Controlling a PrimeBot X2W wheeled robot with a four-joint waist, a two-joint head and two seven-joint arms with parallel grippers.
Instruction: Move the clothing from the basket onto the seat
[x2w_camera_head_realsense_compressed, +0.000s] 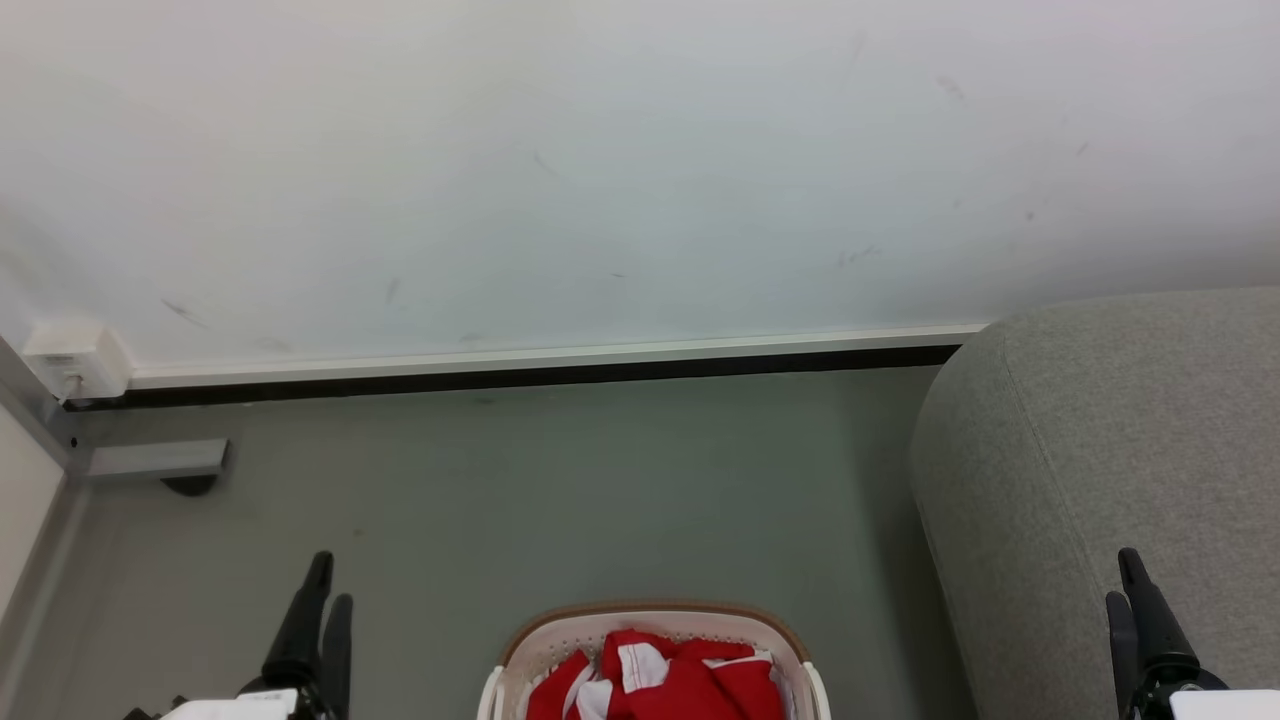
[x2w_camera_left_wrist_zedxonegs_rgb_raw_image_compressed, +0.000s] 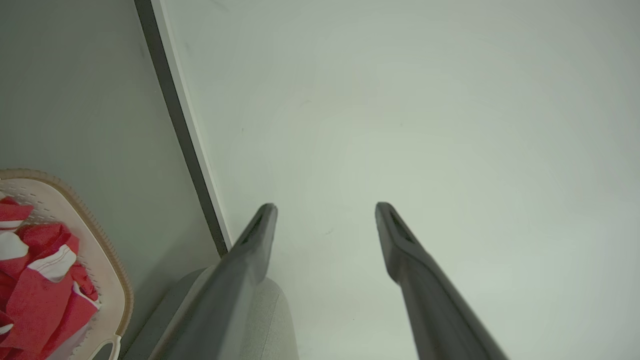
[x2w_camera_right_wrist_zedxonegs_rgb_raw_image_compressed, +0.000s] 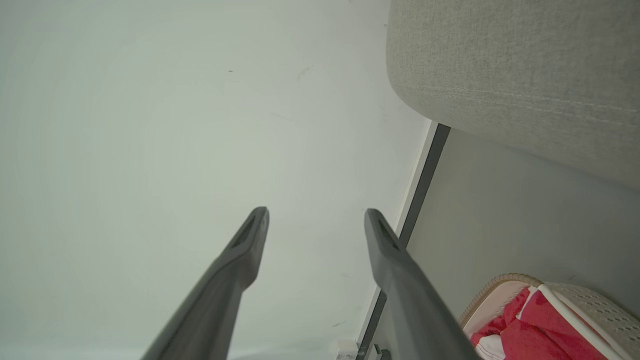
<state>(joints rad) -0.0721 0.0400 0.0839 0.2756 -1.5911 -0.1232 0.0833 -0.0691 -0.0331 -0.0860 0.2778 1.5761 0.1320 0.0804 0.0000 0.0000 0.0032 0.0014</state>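
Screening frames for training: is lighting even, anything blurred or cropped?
Head view: soft, even light, no glare; the basket of red clothing is cropped by the bottom edge. Left wrist view: the left gripper looks slightly soft. Right wrist view: the seat shows crisp weave.

**Scuffed wall meeting a grey floor**

A pale wall (x2w_camera_head_realsense_compressed: 600, 150) is standing at the back of the head view, carrying faint dark scuffs and smudges. Along its foot a white skirting strip (x2w_camera_head_realsense_compressed: 550, 353) is running from left to right. A black band (x2w_camera_head_realsense_compressed: 520, 377) is lying just beneath it, where the grey floor (x2w_camera_head_realsense_compressed: 550, 480) is beginning. At the far left a small white box (x2w_camera_head_realsense_compressed: 75, 360) is sitting in the corner at the end of the skirting. Just below it a short grey bar (x2w_camera_head_realsense_compressed: 158, 458) is jutting out from a pale upright panel (x2w_camera_head_realsense_compressed: 22, 500). Something dark (x2w_camera_head_realsense_compressed: 190, 486) is showing under the bar's end; what it is cannot be told.
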